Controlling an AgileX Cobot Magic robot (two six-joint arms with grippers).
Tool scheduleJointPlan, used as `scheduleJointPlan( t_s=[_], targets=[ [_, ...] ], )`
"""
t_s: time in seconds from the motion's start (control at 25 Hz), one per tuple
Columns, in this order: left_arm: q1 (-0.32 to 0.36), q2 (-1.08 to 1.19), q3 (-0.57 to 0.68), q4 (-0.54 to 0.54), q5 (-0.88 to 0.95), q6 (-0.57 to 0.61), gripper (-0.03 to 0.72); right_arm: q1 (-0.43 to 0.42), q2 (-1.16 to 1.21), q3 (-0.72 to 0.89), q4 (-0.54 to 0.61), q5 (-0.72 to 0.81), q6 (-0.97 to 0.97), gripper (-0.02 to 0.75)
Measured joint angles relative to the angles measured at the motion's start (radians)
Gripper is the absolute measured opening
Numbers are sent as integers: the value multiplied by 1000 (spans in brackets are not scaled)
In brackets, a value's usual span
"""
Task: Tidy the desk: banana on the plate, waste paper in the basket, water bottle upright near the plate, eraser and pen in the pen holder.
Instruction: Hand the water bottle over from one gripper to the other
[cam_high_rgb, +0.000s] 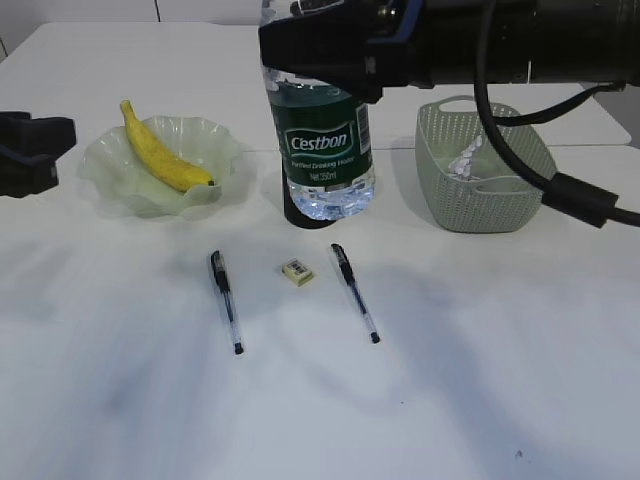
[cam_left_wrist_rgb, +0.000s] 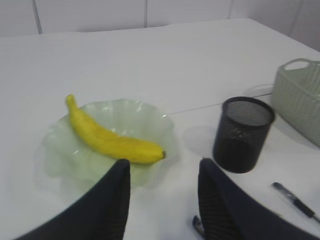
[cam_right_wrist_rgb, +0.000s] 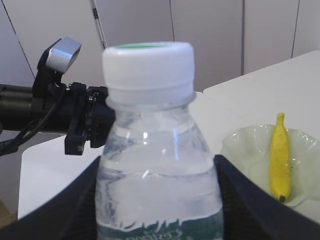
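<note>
The clear plastic water bottle with a dark green label (cam_high_rgb: 322, 150) is held in the air at upper centre of the exterior view, between the pale green ruffled glass plate (cam_high_rgb: 110, 170) at left and the grey-green woven plastic basket (cam_high_rgb: 480, 205) at right. The right gripper (cam_right_wrist_rgb: 157, 200) has its jaws part-open and pressed against both sides of the bottle, below the white cap (cam_right_wrist_rgb: 148, 65). A yellow banana (cam_high_rgb: 160, 152) lies on the plate, and crumpled white paper (cam_high_rgb: 467, 160) sits in the basket. Just behind the bottle a black mesh pen holder (cam_left_wrist_rgb: 243, 132) stands. In the lower centre, a small cream eraser (cam_high_rgb: 297, 271) lies between two black-capped clear pens (cam_high_rgb: 226, 298) (cam_high_rgb: 355, 291), apart from both. The left gripper (cam_left_wrist_rgb: 162, 200) hovers at left edge, jaws half open, holding nothing.
</note>
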Motion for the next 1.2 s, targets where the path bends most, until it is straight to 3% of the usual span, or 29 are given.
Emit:
scheduleJointPlan(
  t_s=[0.12,0.36,0.48,0.56,0.68,0.84,0.92,1.2],
  targets=[
    [-28,2,0,171,-85,-134,317,0,0,0,4,-10,-1,434],
    [-33,29,0,626,-376,-622,317,0,0,0,6,-27,-14,434],
    [-35,66,0,843,-557,-712,317,0,0,0,7,-29,-18,434],
    [-36,90,0,923,-607,-729,321,0,0,0,7,-22,-18,434],
    [-36,112,0,946,-651,-735,378,0,0,0,7,14,-18,433],
    [-36,114,0,899,-681,-736,561,0,0,0,7,63,-19,433],
    [-36,114,0,883,-683,-736,613,0,0,0,7,90,-19,433],
    [-36,114,0,877,-741,-736,648,0,0,0,4,183,-19,433]
  ],
)
